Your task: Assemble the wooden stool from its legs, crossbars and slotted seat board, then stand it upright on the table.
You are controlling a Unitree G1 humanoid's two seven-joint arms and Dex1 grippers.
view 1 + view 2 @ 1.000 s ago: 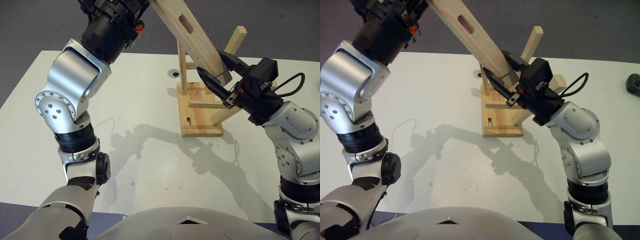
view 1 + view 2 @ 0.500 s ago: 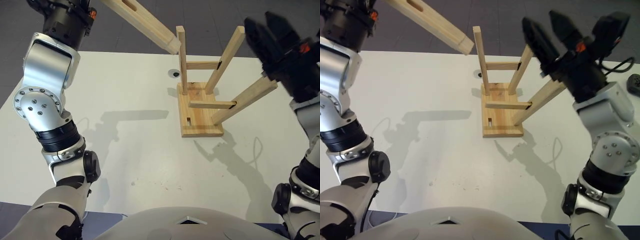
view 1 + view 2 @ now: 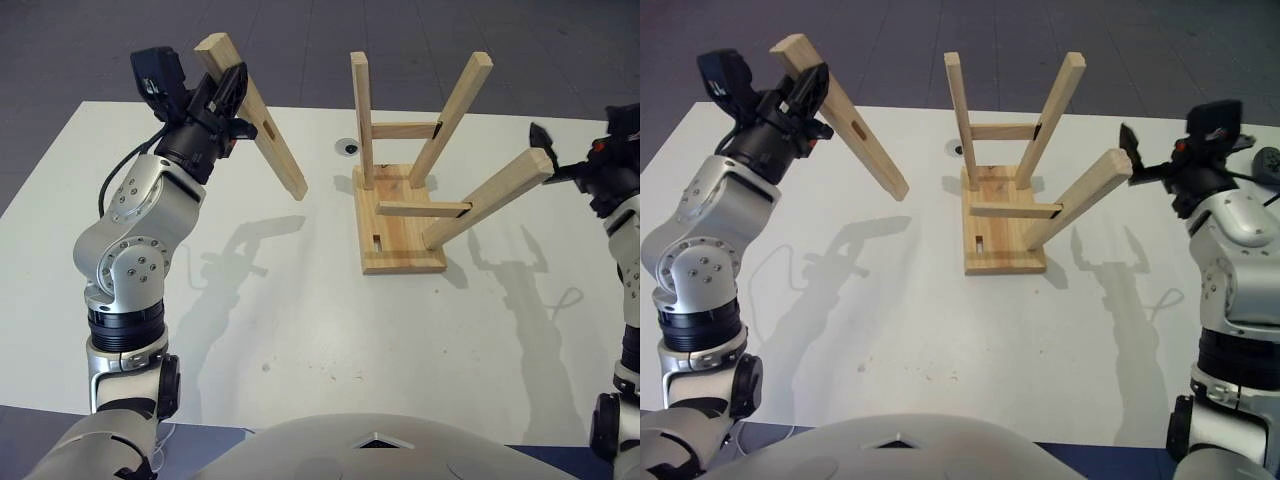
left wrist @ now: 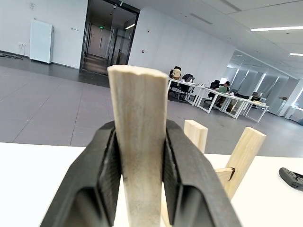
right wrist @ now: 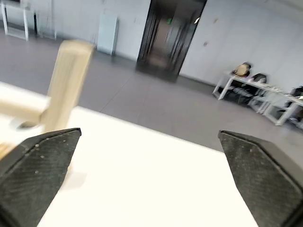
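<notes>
Seat board (image 3: pixel 404 245) lies upside down on the table (image 3: pixel 300 330) near the middle of its far edge, slots facing up to take the legs. Two upright legs (image 3: pixel 361 120) stand in it, joined by a crossbar (image 3: pixel 405 130). A leaning leg (image 3: pixel 490 198) slants toward the right edge, holding a second crossbar (image 3: pixel 425 209) whose other end is free.

The left gripper (image 3: pixel 224 92) is clamped tight on the fourth leg (image 3: pixel 272 142), tilted above the far left part of the table, its lower end aimed toward the board, probably for the open slot (image 3: pixel 376 241). The right gripper (image 3: pixel 1135 157) hangs spread wide and empty just beside the leaning leg's tip, likely to steady it.
</notes>
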